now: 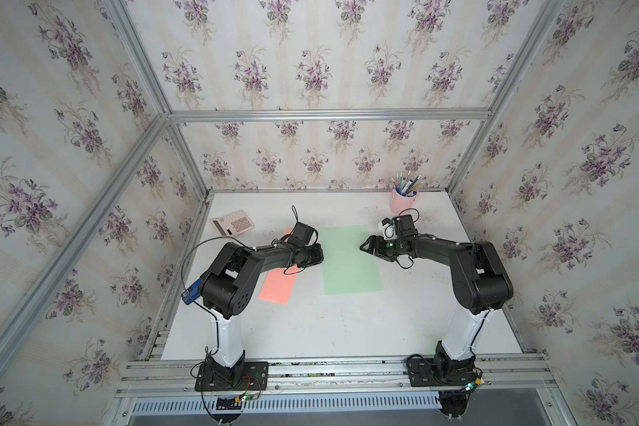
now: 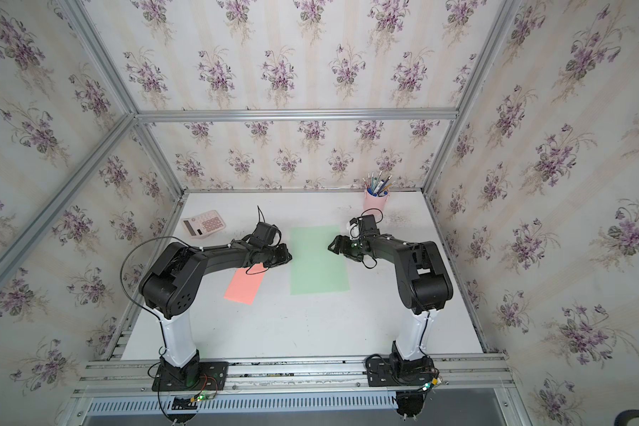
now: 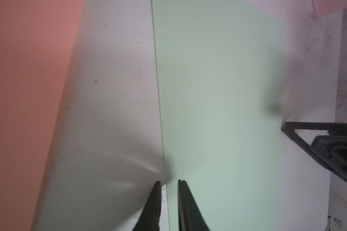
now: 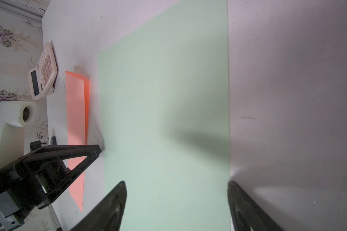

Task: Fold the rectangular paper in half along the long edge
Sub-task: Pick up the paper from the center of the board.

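Pens (image 1: 408,182) stand in a pink cup (image 1: 405,202) beyond the flat, rectangular green paper (image 1: 349,265). The left gripper (image 3: 169,184) straddles one long edge, fingers narrowly apart; the right gripper (image 4: 176,184) gapes wide at the opposite edge.

Cream wallpaper with purple violet sprays (image 1: 310,73) covers the left, right and far walls, edged by silver aluminium frame rails (image 1: 329,115). The flat white tabletop (image 1: 347,324) is evenly lit and faintly scuffed.

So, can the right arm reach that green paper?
Probably yes: the right gripper hangs open right at the paper, at its long edge, and nothing lies between them.
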`<action>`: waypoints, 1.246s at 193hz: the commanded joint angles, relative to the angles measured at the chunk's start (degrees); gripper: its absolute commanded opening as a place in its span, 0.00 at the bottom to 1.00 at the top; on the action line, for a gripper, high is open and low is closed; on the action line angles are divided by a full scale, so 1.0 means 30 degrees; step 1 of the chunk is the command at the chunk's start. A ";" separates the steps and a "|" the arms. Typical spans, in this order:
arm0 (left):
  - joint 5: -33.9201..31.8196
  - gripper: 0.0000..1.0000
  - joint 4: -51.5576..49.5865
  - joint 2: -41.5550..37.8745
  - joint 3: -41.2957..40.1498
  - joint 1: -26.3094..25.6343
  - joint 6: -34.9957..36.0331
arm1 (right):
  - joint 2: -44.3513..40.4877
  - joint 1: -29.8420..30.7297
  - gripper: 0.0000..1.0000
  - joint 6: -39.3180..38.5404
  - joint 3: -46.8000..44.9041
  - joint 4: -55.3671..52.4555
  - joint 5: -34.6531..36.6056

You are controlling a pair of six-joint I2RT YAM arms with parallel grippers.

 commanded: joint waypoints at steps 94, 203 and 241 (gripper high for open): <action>-0.0372 0.17 -0.1409 0.0215 -0.0046 -0.0235 0.0221 | 0.0573 0.0285 0.80 0.0422 -0.0757 -0.0852 -0.0410; -0.0820 0.17 -0.1780 0.0496 0.0092 -0.0564 0.0621 | 0.0916 0.0381 0.80 0.0574 -0.0919 -0.0232 -0.1559; -0.0872 0.17 -0.1833 0.0540 0.0107 -0.0629 0.0675 | 0.0950 0.0343 0.80 0.0826 -0.1215 0.0106 -0.1540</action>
